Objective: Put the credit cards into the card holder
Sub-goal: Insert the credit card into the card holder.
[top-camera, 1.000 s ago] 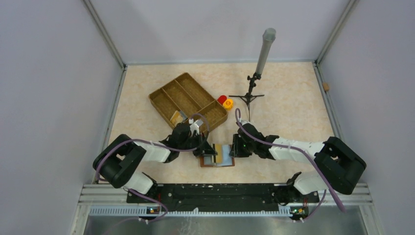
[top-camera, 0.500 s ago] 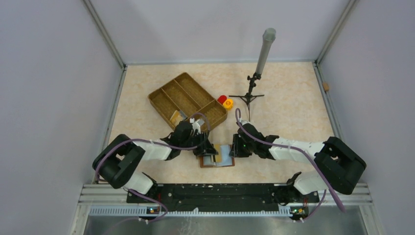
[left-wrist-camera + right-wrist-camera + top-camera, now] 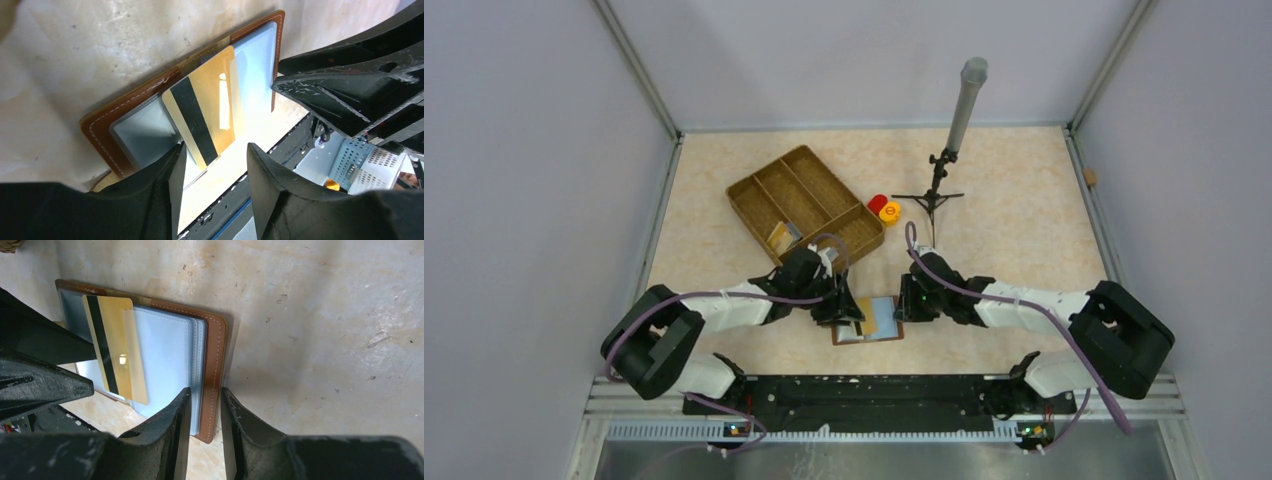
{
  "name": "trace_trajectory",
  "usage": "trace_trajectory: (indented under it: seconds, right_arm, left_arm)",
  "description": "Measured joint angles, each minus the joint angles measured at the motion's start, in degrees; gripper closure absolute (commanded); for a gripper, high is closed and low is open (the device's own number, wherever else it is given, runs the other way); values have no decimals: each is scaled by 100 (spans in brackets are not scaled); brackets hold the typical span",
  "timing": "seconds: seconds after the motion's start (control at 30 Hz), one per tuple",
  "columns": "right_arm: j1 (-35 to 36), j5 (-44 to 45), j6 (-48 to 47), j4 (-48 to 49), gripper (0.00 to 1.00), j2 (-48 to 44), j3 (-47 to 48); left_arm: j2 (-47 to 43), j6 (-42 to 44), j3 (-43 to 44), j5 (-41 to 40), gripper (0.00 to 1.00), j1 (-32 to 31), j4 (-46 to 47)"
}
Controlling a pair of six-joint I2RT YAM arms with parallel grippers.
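- Top external: the reddish-brown leather folding card holder (image 3: 886,318) lies open at 6 o'clock on the beige marbled surface (image 3: 1004,220). The left fingers (image 3: 848,312) are at its 9 o'clock side and the right fingers (image 3: 903,306) at its 3 o'clock edge.
- A divided wicker tray (image 3: 766,172) sits at 11 o'clock from the card holder. A second yellowish card (image 3: 781,236) lies in the tray's 6 o'clock compartment.
- Left wrist: a gold rectangular credit card (image 3: 210,100) with a black stripe lies flat on the card holder's pale blue-grey sleeves. Its near end reaches into the gap between the left fingers, which stand well apart and grip nothing.
- Right wrist: the right fingers are drawn close together, pinching the card holder's stitched brown edge. The credit card lies toward 9 o'clock, apart from them.
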Motion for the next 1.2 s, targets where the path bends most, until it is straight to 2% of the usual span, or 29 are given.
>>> trace_trajectory:
  seconds: [0.37, 0.63, 0.9, 1.2]
  right_arm:
    - [4, 74, -4, -177, 74, -57, 0]
    - [4, 81, -4, -192, 74, -61, 0]
    - [4, 85, -4, -199, 74, -66, 0]
    - [4, 85, -7, -214, 74, -79, 0]
  left_arm:
    - [-31, 85, 111, -271, 49, -98, -341]
    - [205, 247, 562, -708, 48, -376, -772]
    - [356, 306, 758, -1014, 48, -675, -780]
    - [304, 791, 1078, -1515, 38, -896, -1340]
